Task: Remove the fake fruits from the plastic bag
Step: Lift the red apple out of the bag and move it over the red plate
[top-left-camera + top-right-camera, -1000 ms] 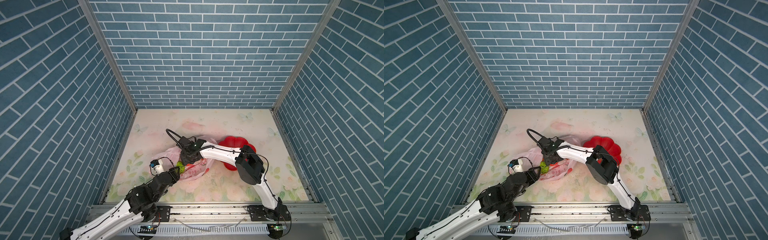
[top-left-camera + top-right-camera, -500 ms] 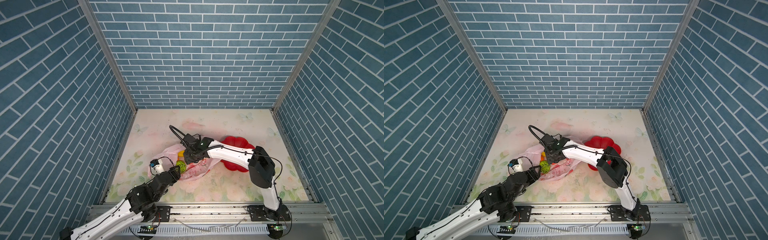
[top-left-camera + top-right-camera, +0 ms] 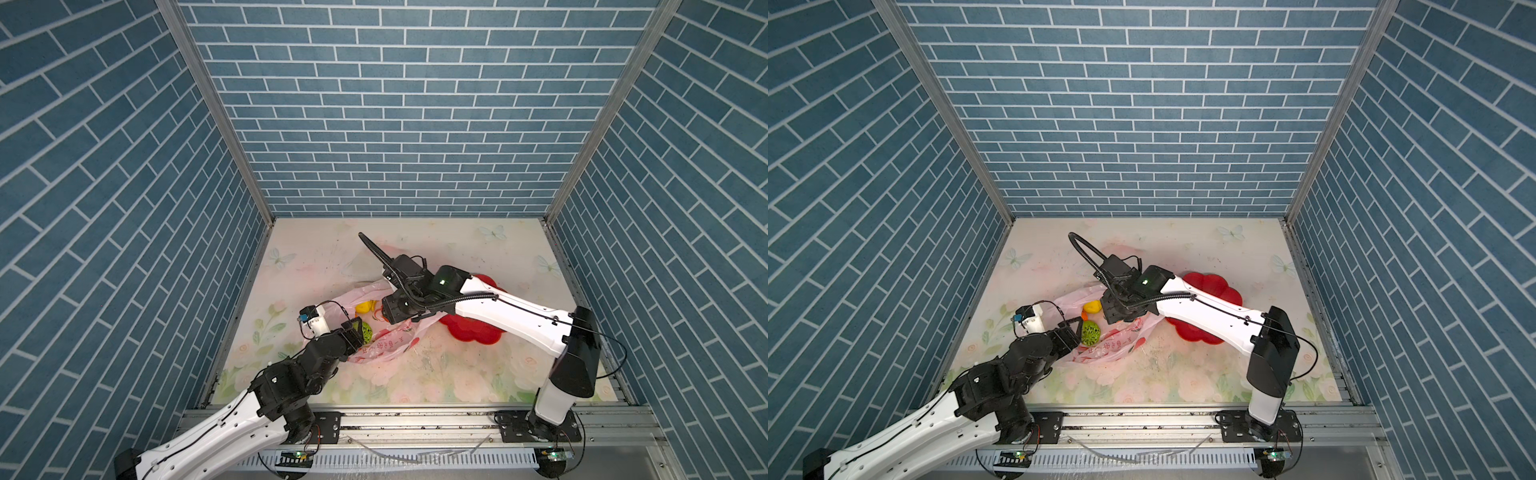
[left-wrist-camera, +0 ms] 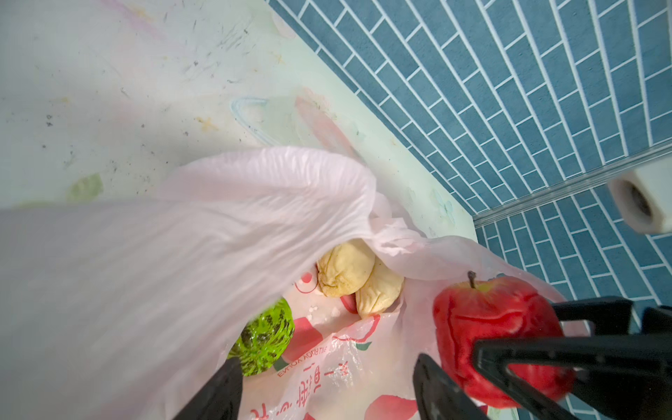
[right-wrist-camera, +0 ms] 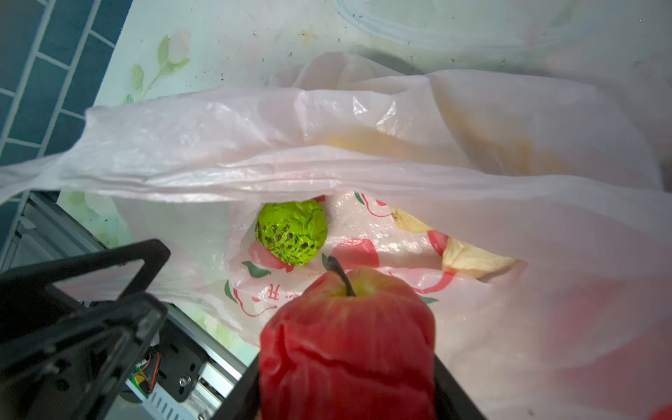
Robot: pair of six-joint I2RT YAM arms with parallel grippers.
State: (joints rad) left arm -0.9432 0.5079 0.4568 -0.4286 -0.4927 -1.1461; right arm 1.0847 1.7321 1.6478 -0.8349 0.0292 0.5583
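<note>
The pink plastic bag [image 3: 388, 347] lies open near the table's left front, seen in both top views [image 3: 1121, 343]. My right gripper [image 5: 347, 392] is shut on a red apple [image 5: 349, 342] just above the bag's mouth [image 4: 487, 320]. Inside the bag lie a textured green fruit [image 5: 291, 232] and two cream fruits [image 4: 345, 269]. A yellow fruit [image 3: 365, 306] shows at the far side of the opening. My left gripper [image 4: 327, 392] stands open at the bag's mouth next to the green fruit [image 3: 1091, 332], with printed film between its fingers. The banana is out of view.
A red flower-shaped dish [image 3: 469, 332] sits right of the bag, partly under the right arm [image 3: 1208, 286]. Blue brick walls close in the left, back and right. A metal rail [image 3: 415, 419] runs along the front edge.
My left gripper's jaws have opened wider at the bag's mouth. The right arm's elbow has swung to the right, with the apple now held over the bag.
</note>
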